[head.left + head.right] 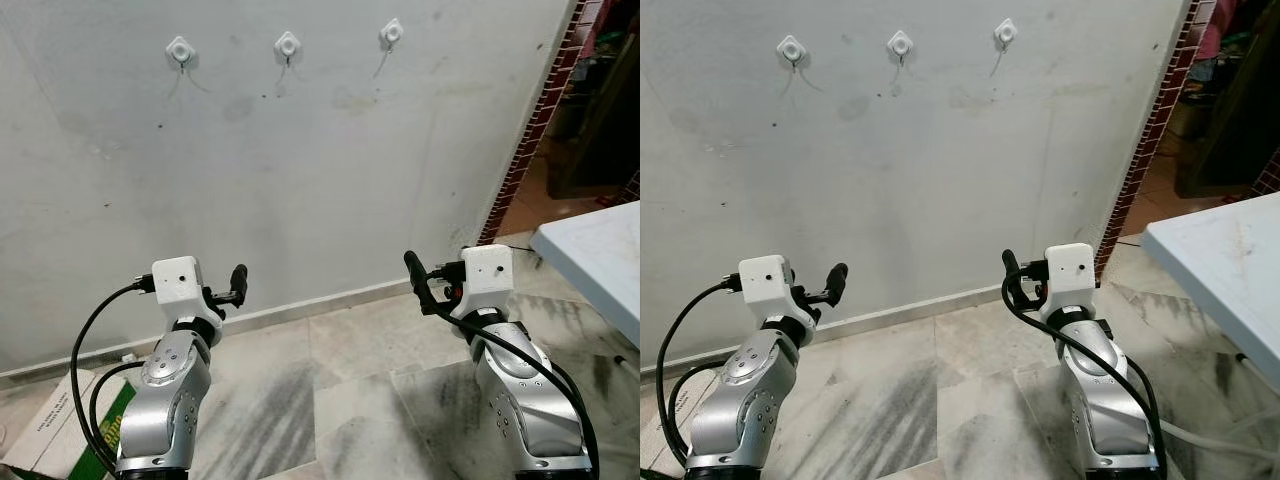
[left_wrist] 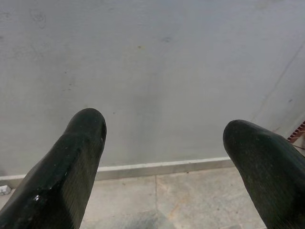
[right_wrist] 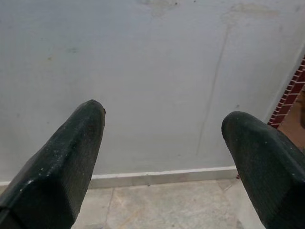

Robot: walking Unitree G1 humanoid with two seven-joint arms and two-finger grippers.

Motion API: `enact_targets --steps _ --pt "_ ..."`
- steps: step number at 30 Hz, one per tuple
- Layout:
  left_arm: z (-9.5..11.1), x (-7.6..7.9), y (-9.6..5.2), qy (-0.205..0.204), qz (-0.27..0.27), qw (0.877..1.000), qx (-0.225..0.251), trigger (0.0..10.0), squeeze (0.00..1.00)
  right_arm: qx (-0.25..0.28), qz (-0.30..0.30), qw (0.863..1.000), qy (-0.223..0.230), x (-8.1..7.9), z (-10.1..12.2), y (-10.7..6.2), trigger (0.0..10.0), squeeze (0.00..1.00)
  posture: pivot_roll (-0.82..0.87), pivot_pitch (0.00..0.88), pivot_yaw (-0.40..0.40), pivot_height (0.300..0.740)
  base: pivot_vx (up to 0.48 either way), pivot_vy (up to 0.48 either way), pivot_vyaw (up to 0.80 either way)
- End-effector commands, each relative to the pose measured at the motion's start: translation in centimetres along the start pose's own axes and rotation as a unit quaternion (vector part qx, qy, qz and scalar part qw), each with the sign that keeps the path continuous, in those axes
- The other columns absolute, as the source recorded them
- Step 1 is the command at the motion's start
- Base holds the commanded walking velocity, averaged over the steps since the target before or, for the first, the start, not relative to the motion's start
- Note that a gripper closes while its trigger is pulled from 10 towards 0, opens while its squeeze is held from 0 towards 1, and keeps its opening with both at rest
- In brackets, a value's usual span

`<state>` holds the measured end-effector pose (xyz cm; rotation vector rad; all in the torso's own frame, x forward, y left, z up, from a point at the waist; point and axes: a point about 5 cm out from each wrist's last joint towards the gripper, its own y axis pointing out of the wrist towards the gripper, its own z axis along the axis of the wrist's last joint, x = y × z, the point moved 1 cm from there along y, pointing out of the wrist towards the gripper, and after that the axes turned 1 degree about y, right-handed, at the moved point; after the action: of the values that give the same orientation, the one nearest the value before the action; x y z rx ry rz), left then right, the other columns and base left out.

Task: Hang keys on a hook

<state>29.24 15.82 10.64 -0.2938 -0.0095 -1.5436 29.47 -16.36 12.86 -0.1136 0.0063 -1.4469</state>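
The white table (image 1: 600, 250) at the right is cut off by the edge.

1. A pale grey wall (image 1: 300, 180), scuffed and stained, meets a marbled tile floor (image 1: 350, 400).
2. A red brick edge (image 1: 530, 130) borders the wall's right side.
3. A light surface (image 1: 600, 260) juts in at right.
4. A cardboard box (image 1: 50, 425) lies low at left.

Three hooks (image 1: 287, 45) were mounted in a row high on the wall (image 1: 300, 170) ahead, which met the floor (image 1: 350, 380) at a skirting strip. Both end effectors were held low before the wall, the left end effector (image 1: 237, 283) left of the right end effector (image 1: 414, 272), well below the hooks. A worktop (image 1: 600, 255) stood at the right. A box (image 1: 60, 425) lay on the floor at the left.
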Motion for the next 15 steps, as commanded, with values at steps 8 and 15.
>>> enact_targets --steps 8,15 --pt "0.12 0.11 0.23 0.010 -0.002 1.000 -0.006 10.0 0.00 0.002 0.005 1.000 -0.004 -0.23 0.27 0.24 10.0 0.00 -0.01 0.041 0.036 0.740 0.000 0.480 0.00" --pt "0.21 0.77 0.29 0.013 -0.019 1.000 -0.006 10.0 0.00 0.000 0.004 1.000 -0.005 -0.29 0.18 0.20 10.0 0.00 -0.01 0.041 0.039 0.740 0.000 0.355 0.00"
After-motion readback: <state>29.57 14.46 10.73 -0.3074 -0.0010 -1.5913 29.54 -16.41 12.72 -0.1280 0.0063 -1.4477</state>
